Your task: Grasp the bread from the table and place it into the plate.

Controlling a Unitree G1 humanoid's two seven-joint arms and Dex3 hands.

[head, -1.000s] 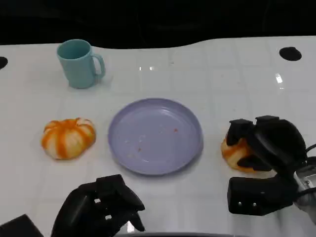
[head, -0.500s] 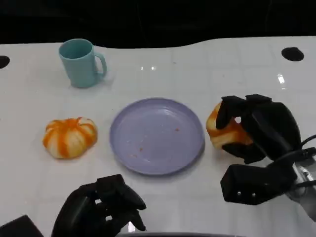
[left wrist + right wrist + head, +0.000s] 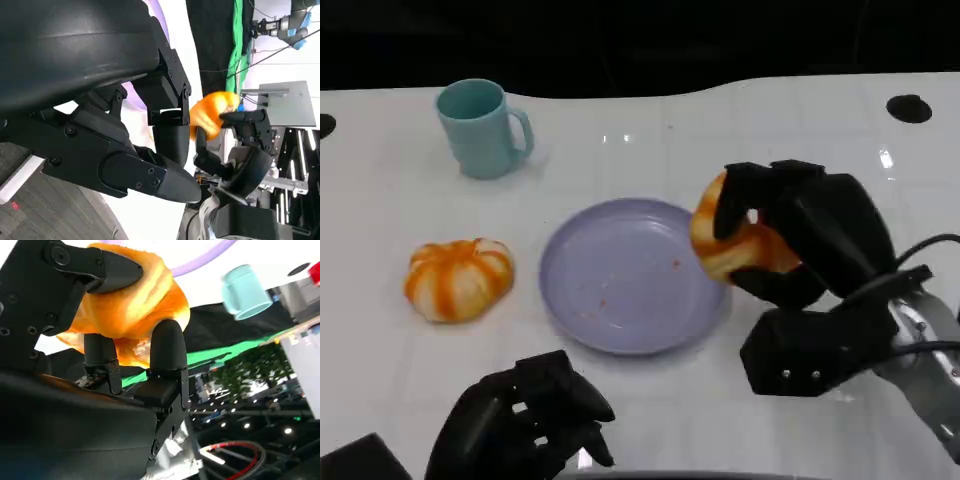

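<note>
Your right hand [image 3: 790,245] has its fingers wrapped tight around the orange bread roll [image 3: 735,245]; it's up off the table, hanging over the right rim of the lavender plate [image 3: 620,290]; the right wrist view shows fingers [image 3: 167,347] pressing into the roll from both sides. Your left hand [image 3: 525,425] hovers high near the front edge of the white table [image 3: 770,140], fingers curled in on nothing; a second striped orange bun [image 3: 458,278] lies left of the plate, and a teal mug [image 3: 480,127] stands behind it.
</note>
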